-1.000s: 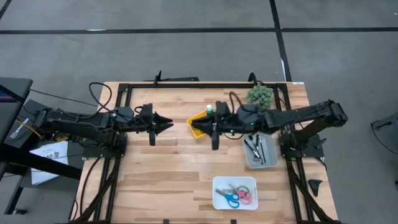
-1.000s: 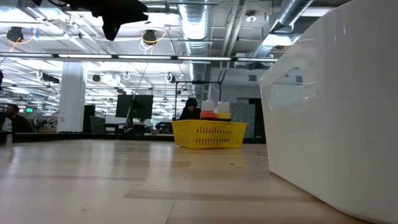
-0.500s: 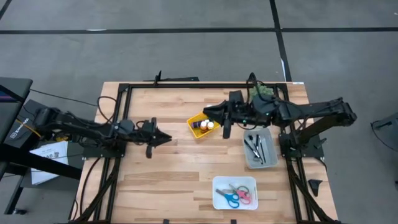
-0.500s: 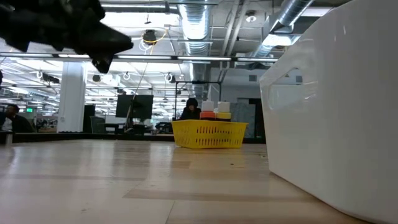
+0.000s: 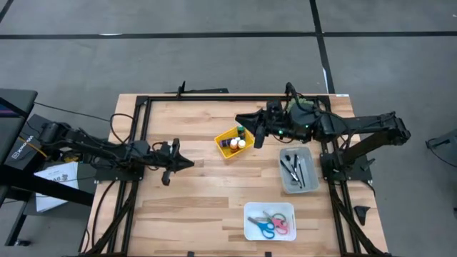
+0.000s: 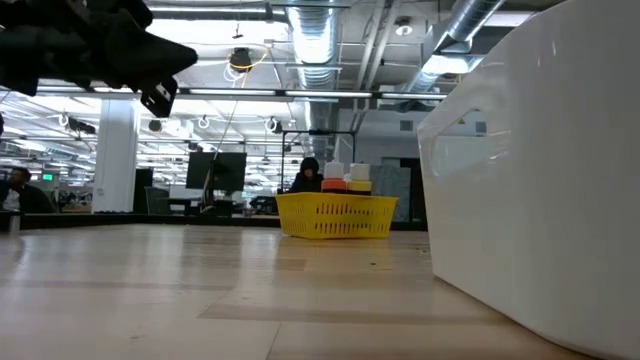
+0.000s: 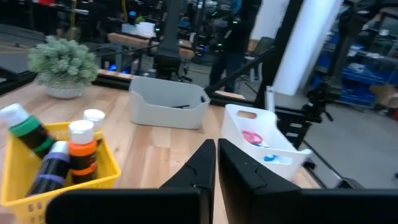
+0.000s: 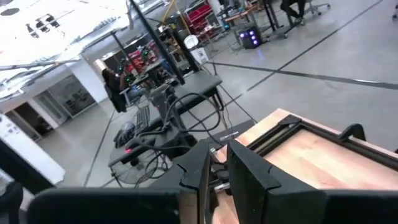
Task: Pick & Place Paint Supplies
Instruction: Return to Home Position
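The right gripper, its two dark fingers drawn almost together with only a thin slit between them, points out past a corner of the wooden table, which is edged by a black frame rail. Just beyond the table stands a dark desk strewn with cables and equipment, one small red light glowing. Farther off, a person stands among workstations, and the grey floor stretches away to red shelving.

Yellow basket; green bottle, orange bottle, purple bottle; grey bin; white bin.
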Action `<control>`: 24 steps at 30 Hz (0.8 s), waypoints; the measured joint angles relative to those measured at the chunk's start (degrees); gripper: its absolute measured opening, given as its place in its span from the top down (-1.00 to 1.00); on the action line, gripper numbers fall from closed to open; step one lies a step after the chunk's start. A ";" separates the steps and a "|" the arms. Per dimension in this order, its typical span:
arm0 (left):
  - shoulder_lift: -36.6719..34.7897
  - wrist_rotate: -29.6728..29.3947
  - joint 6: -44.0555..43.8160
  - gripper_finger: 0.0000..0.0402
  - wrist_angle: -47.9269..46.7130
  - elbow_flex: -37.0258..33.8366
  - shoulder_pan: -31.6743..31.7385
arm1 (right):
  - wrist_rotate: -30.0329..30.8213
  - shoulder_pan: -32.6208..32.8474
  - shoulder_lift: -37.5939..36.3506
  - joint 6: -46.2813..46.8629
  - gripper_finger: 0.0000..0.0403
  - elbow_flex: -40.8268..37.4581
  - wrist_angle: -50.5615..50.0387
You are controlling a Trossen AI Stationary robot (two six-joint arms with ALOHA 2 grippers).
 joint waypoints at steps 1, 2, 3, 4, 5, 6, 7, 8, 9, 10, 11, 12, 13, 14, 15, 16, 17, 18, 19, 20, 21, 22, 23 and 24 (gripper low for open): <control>-0.19 0.74 -0.04 0.96 -0.04 0.00 0.00 | 0.00 -0.28 -0.05 0.34 0.73 0.01 -0.03; -0.35 1.22 -0.10 0.97 0.00 0.00 0.00 | -0.02 -0.57 -0.05 0.72 0.73 0.01 -0.07; -0.61 1.59 -0.13 0.99 -0.11 0.00 0.00 | -0.02 -0.79 -0.03 1.06 0.73 0.01 -0.31; -0.90 2.24 -0.07 0.99 -0.10 0.00 0.00 | -0.04 -0.93 -0.03 1.38 0.73 0.01 -0.45; -1.33 2.81 0.16 0.99 -0.12 0.00 0.00 | -0.04 -1.12 -0.03 1.84 0.73 0.01 -0.48; -1.83 3.19 0.74 0.99 -0.10 0.00 0.00 | -0.04 -1.20 -0.03 2.55 0.73 0.01 -0.66; -2.45 3.57 1.15 0.99 -0.11 0.00 0.00 | -0.07 -1.20 -0.03 3.42 0.73 0.01 -1.12; -3.31 4.02 1.64 0.99 -0.28 0.00 0.00 | -0.07 -1.29 -0.03 4.16 0.73 0.01 -1.62; -4.29 4.22 2.38 0.99 -0.40 0.00 0.00 | -0.10 -1.48 0.00 4.83 0.73 0.01 -2.09; -5.39 4.22 2.90 0.99 -0.75 0.00 0.00 | -0.14 -1.57 0.02 5.61 0.73 0.01 -2.50; -6.64 4.22 3.02 0.99 -1.54 0.00 0.02 | -0.21 -1.67 0.02 6.31 0.73 0.01 -2.78; -7.99 4.22 3.05 0.99 -2.44 0.00 0.11 | -0.23 -1.86 0.02 6.87 0.73 0.01 -2.84; -9.13 4.22 3.11 0.99 -3.25 0.00 0.11 | -0.22 -1.97 0.02 7.10 0.73 0.01 -2.89; -10.33 4.22 3.17 0.99 -4.46 0.02 0.11 | -0.22 -2.12 0.02 7.47 0.73 0.01 -2.89; -11.63 4.20 3.17 0.99 -5.94 0.02 0.11 | -0.20 -2.32 0.02 7.79 0.73 0.01 -2.86; -12.75 4.22 3.29 0.99 -7.40 0.02 0.11 | -0.20 -2.44 0.02 8.07 0.73 0.01 -2.86; -13.74 4.20 3.78 0.99 -8.93 0.02 0.11 | -0.20 -2.64 0.02 8.16 0.73 0.01 -2.86; -14.68 4.18 4.10 0.99 -10.60 0.02 0.11 | -0.20 -2.72 0.02 8.16 0.73 0.01 -2.87; -15.55 4.19 4.17 0.99 -12.28 0.02 0.11 | -0.20 -2.79 0.02 8.15 0.73 0.01 -2.88; -16.34 4.18 4.20 0.99 -13.65 0.02 0.11 | -0.20 -2.99 0.02 8.17 0.73 0.01 -2.86; -17.12 4.17 4.21 0.99 -14.67 0.02 0.11 | -0.22 -3.17 0.02 8.29 0.73 0.01 -2.86; -17.82 4.18 4.19 0.99 -15.51 0.02 0.11 | -0.22 -3.31 0.02 8.50 0.73 0.01 -2.86; -18.58 4.16 4.18 0.99 -16.11 0.02 0.11 | -0.22 -3.51 0.02 8.56 0.73 0.01 -2.87; -19.39 4.17 4.22 0.99 -16.47 0.02 0.11 | -0.22 -3.64 0.02 8.57 0.73 0.01 -2.86</control>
